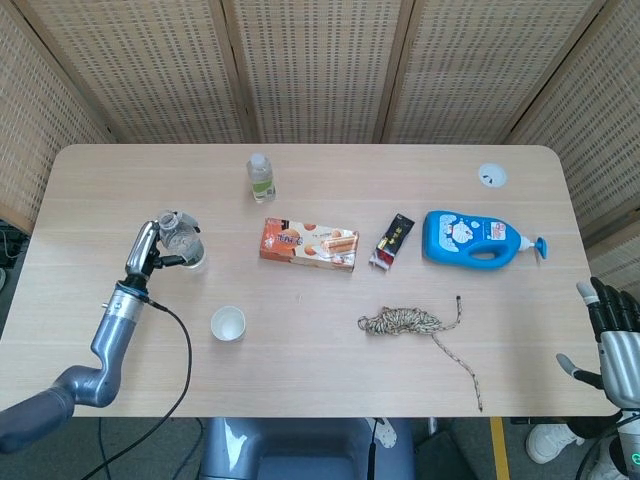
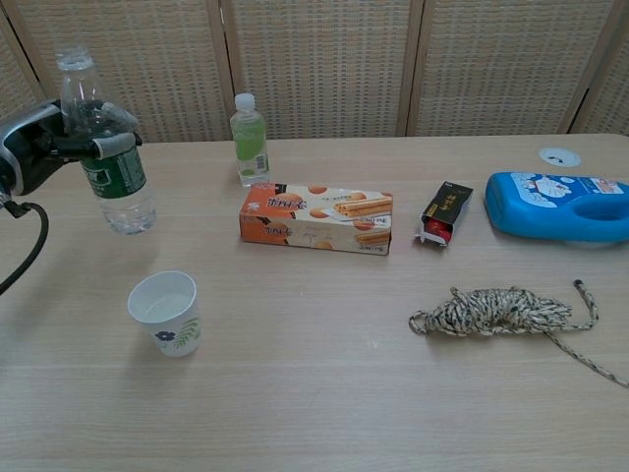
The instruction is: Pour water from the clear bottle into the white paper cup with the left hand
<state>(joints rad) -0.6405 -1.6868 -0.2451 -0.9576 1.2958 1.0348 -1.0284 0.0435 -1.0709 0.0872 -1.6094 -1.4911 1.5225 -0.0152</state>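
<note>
Left hand clamped around the upper part of the clear bottle, green label, no cap visible on the neck. Bottle is lifted off the counter, roughly upright with a slight tilt, at the left side. White paper cup stands upright on the counter in front of and slightly right of the bottle, apart from it; small flower print on its side, open mouth up. Right hand sits off the counter's right edge, holding nothing, fingers apart.

Other stuff on the counter: small bottle with pale green liquid upright at the back, orange biscuit box lying flat mid-counter, small black packet right of it, blue detergent bottle on its side far right, coiled rope near the front right, loose end trailing right. White round disc at the back right.
</note>
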